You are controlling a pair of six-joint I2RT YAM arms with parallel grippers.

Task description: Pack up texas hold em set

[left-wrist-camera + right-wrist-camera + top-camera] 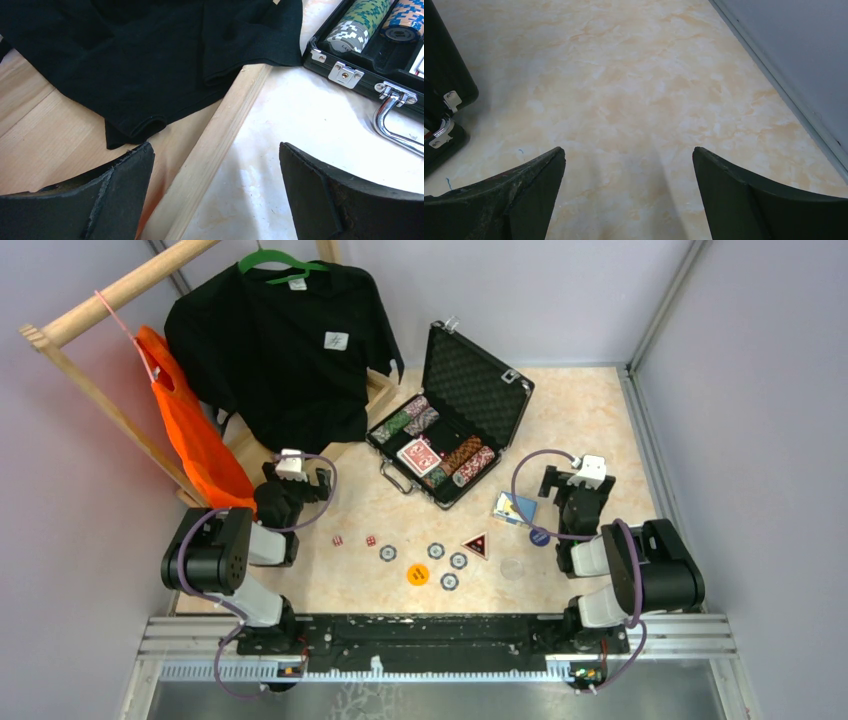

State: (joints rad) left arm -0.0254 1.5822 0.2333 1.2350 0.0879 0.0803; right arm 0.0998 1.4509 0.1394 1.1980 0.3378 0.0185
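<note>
Case: the black case (478, 390) stands open toward the far middle of the table (590, 410), lid upright, with poker chips (462, 455) and red-backed cards (418, 456) in its tray.
Loose pieces: two red dice (338, 540), round tokens (436, 551) and a triangular token (476, 544) lie by the near edge between the arms, well apart from the case.
Risk, snagging: the left gripper (215, 147) hovers near the black T-shirt (125, 50) hem and a wooden rail (235, 110); a careless sweep could catch the cloth.
Risk, skidding: the tokens lie flat, so a pinch may push them along the table instead of lifting them.
Risk, lid: a knock on the case could shift it or drop the lid early.
Left gripper: fingers spread wide, empty, touching nothing; the case handle (395, 115) is off to its right.
Right gripper (627, 150): fingers spread wide, empty, above bare table, with a case corner at its left.
</note>
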